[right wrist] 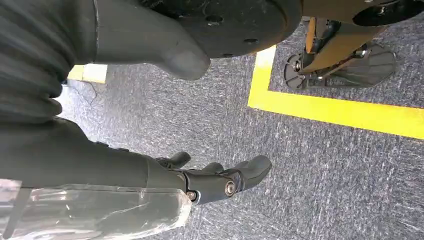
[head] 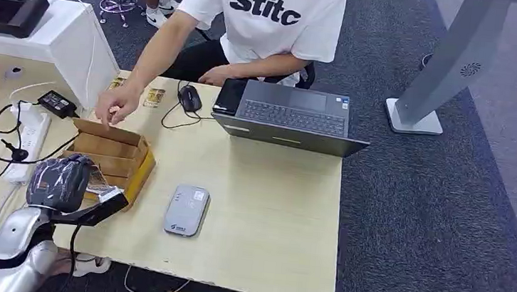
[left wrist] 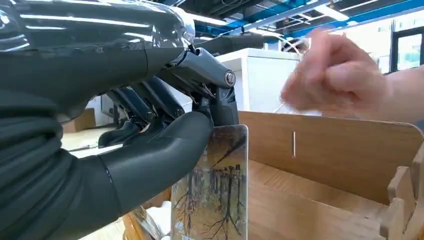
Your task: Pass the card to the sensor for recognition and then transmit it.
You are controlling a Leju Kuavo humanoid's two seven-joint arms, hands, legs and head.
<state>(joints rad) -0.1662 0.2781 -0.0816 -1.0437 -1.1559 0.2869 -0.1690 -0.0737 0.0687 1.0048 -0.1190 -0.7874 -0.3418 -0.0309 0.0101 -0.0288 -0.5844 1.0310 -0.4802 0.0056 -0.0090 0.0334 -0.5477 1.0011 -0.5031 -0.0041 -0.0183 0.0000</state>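
Dark grey carpet surrounds the pale wooden table [head: 264,211] where I work. My left hand [head: 59,182] sits at the near end of the open slotted wooden box [head: 122,153], thumb and fingers [left wrist: 150,100] pinching the picture-printed card [left wrist: 212,195], which stands upright just above the box's compartments. My right hand [right wrist: 220,177] hangs over the carpet beside a yellow floor line [right wrist: 340,112], fingers apart and holding nothing. On the table just right of the box lies the flat grey card sensor [head: 187,210]. A person in a white T-shirt [head: 272,15] reaches a hand [head: 118,104] to the box's far edge, beside a black mouse [head: 189,98] and an open grey laptop [head: 290,117].
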